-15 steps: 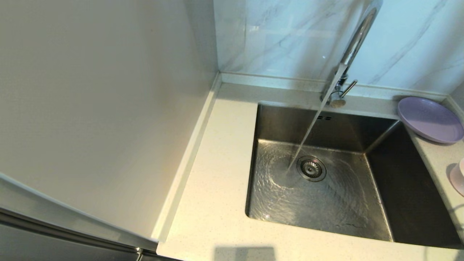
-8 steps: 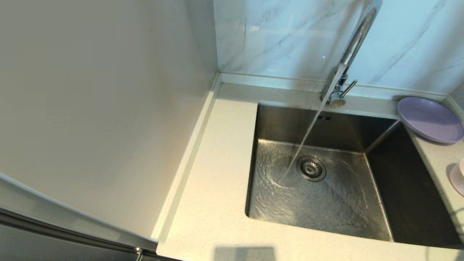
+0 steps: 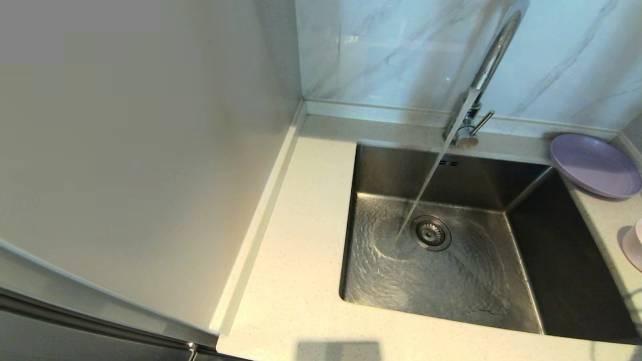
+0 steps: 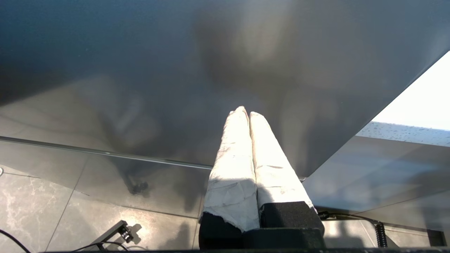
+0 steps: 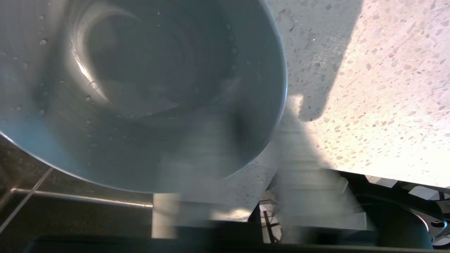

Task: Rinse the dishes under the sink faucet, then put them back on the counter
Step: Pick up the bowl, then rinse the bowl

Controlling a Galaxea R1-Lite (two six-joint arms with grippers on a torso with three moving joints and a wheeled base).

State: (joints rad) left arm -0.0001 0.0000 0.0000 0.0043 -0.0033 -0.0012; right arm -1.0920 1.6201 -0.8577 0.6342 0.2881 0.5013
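Water runs from the chrome faucet [image 3: 489,60] into the steel sink [image 3: 567,260], landing beside the drain [image 3: 430,233]. The lavender plate [image 3: 594,165] lies on the counter [image 3: 301,225] at the back right corner. The pink bowl [image 3: 634,245] sits on the counter at the right edge, cut off by the frame. In the right wrist view this bowl [image 5: 140,88] is wet inside, and my right gripper [image 5: 253,112] is open with one finger over the bowl and the other outside its rim. My left gripper [image 4: 246,112] is shut and empty, parked low in front of a dark cabinet front.
A pale side wall [image 3: 150,150] borders the counter on the left, and a marble wall [image 3: 391,50] stands behind the faucet. The faucet lever [image 3: 482,122] sticks out to the right. Neither arm shows in the head view.
The water stream wavers a little where it lands. The plate and the bowl stay where they were.
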